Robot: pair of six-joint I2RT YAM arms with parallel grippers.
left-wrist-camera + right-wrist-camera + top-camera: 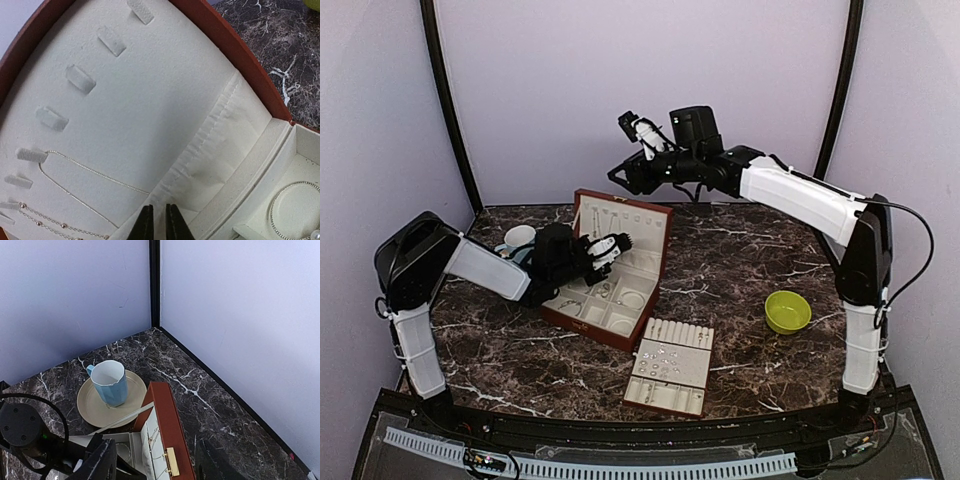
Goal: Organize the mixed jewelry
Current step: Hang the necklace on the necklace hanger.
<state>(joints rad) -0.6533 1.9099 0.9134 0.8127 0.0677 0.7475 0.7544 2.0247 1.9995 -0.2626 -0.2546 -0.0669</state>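
1. On the dark marble table [740, 262], seen from above, an open jewelry box [582, 318] sits left of centre, its lid [638, 225] standing up on the 12 o'clock side.
   - Small silvery pieces [603, 291] lie in its cream compartments.
   - A hoop bracelet [632, 298] lies in the compartment toward 3 o'clock.
   - Just beside the box at 5 o'clock lies a ring tray [692, 398] with tiny rings [665, 352] in its slots.
   - A green bowl [788, 311] stands well apart at 3 o'clock, and a mug [518, 238] stands near the box at 10 o'clock.
   - The left gripper [612, 247] reaches over the box close to the lid.
   - The right gripper [617, 180] hangs high above the lid.

2. From the left wrist, the left gripper's jaws stand only a narrow slit apart with nothing between them. They point at the cream lining where the lid meets its gathered pocket.
   - A thin chain [95, 172] hangs from a fabric tab at 9 o'clock.
   - A beaded chain [50, 220] runs below it at 8 o'clock.
   - The hoop bracelet shows in a box compartment at 4 o'clock.

3. From the right wrist, the right gripper's jaws are spread wide and hold nothing.
   - Far below them is the lid's top edge with its brass clasp [172, 461].
   - Fine chains hang on the lid's inner face.
   - The mug stands on a plate [90, 407] at 11 o'clock of the lid.
   - The left arm [20, 427] fills the 8 o'clock corner.
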